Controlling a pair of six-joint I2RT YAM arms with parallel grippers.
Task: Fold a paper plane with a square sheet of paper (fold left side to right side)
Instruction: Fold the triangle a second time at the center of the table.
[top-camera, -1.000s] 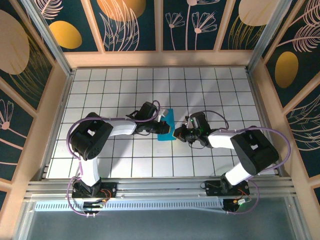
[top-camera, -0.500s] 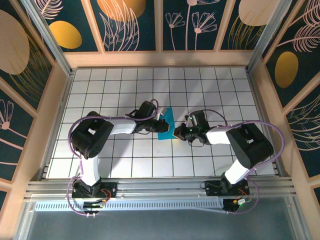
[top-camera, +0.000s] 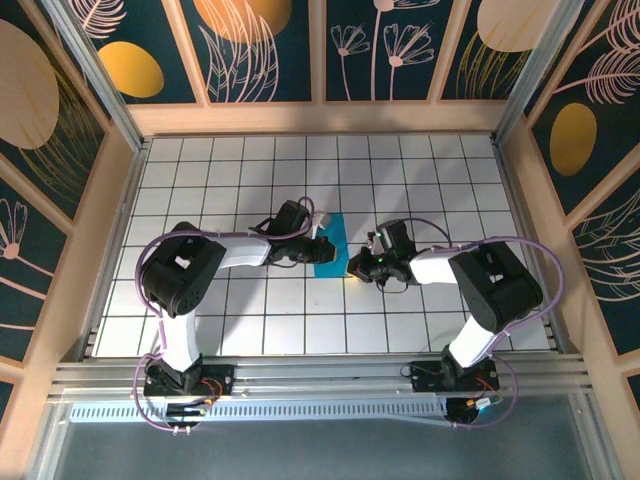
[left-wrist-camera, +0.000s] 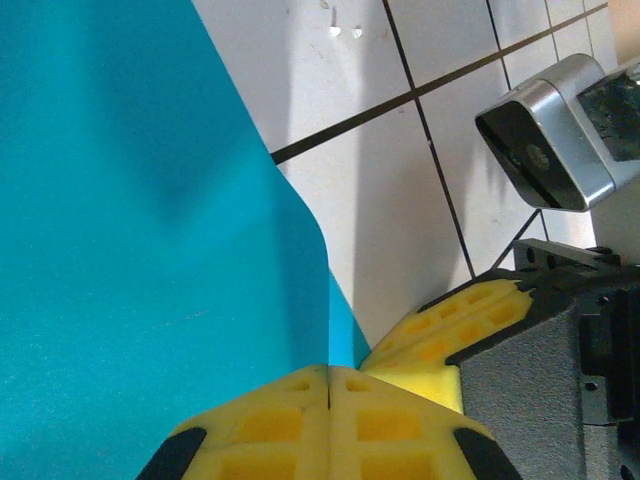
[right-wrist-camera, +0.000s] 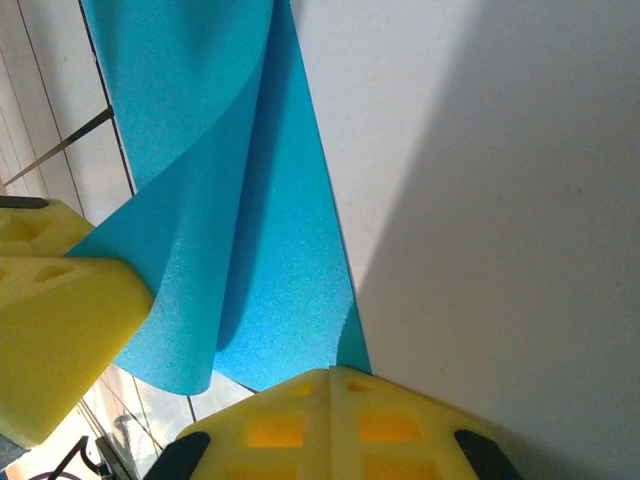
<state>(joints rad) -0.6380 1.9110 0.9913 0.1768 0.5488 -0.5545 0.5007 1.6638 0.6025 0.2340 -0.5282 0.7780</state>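
Two hazards noted. The sheet of paper (top-camera: 331, 250), at the middle of the desk (top-camera: 250, 180), has its flap bowed over, not creased; we judge a push could skid it and set a crooked fold. The left fingers (left-wrist-camera: 322, 405) and right fingers (right-wrist-camera: 338, 405) stand close and could collide. Both pairs are clenched tight at the sheet's edges; whether paper is pinched we cannot tell.
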